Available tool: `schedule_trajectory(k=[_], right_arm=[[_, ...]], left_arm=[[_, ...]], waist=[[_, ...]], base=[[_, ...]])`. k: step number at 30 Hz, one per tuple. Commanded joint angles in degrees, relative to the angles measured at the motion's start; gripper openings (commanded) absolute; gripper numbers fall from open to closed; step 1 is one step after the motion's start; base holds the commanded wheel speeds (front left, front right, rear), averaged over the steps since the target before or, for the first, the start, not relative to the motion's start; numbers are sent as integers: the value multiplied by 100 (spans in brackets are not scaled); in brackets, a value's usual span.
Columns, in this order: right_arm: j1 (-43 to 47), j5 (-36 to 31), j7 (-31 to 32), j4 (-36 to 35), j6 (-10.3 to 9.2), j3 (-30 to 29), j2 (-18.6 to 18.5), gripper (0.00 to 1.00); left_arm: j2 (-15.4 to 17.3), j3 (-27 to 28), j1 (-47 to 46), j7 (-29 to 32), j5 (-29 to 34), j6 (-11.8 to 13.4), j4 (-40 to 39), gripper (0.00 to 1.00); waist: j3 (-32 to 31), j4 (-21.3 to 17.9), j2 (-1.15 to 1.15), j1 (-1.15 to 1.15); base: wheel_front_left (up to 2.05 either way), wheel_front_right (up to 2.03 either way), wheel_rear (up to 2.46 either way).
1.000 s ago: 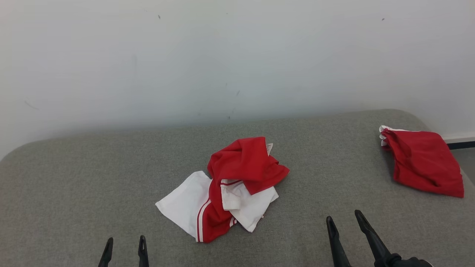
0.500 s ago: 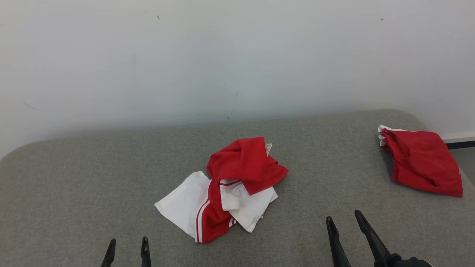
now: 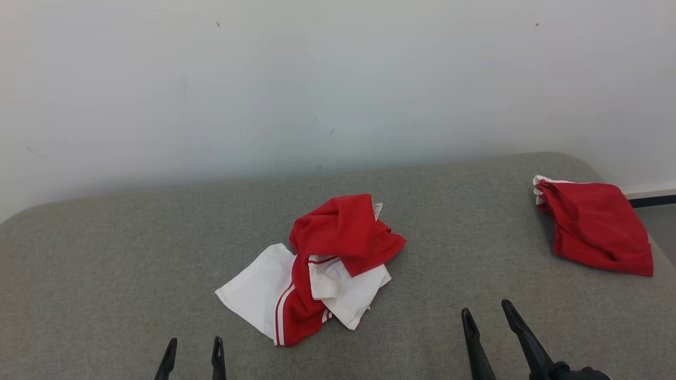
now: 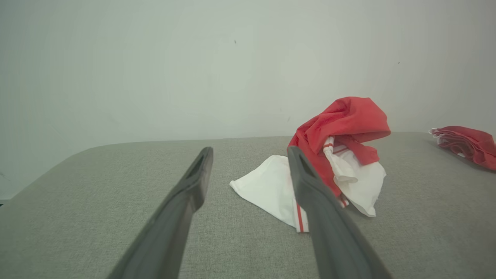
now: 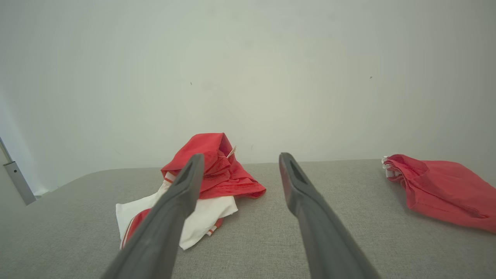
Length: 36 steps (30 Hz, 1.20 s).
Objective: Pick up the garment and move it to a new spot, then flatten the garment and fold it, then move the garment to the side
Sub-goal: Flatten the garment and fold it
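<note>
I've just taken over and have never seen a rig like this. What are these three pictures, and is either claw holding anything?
This is a two-armed wheeled robot. One picture comes from its head, looking down at a grey padded surface; the other two come from cameras on each wrist, looking along that arm's two dark fingers. In the head view the left claw shows at the lower left, the right claw at the lower right; both are open and hold nothing. In the middle lies a crumpled red and white garment. A second red garment lies apart at the right edge.
</note>
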Motion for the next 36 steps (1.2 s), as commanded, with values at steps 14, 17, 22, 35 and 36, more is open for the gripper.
schedule_trajectory(k=[14,17,22,35,36], right_arm=[[-58,-3,-3,-28,-15,108,-28,100],[-89,-19,-3,-12,-15,119,-30,100],[-211,-67,-2,3,-15,218,-39,100],[-490,-106,-3,-7,-15,299,-14,100],[-490,-106,-3,-7,-15,299,-14,100]], left_arm=[[-8,-588,-878,-12,-189,-292,772,100],[-7,-776,-1254,-12,-375,-406,1198,100],[-7,-1073,-2020,-11,-565,-562,1933,100],[109,-1470,-3498,-11,-51,-587,3043,100],[109,-1470,-3498,-11,-51,-587,3043,100]], waist=[[252,-105,-1,0],[337,-139,-1,0],[538,-277,-1,0],[1048,-710,-1,0],[1048,-710,-1,0]], base=[[0,0,0],[0,0,0],[0,0,0],[0,0,0],[0,0,0]])
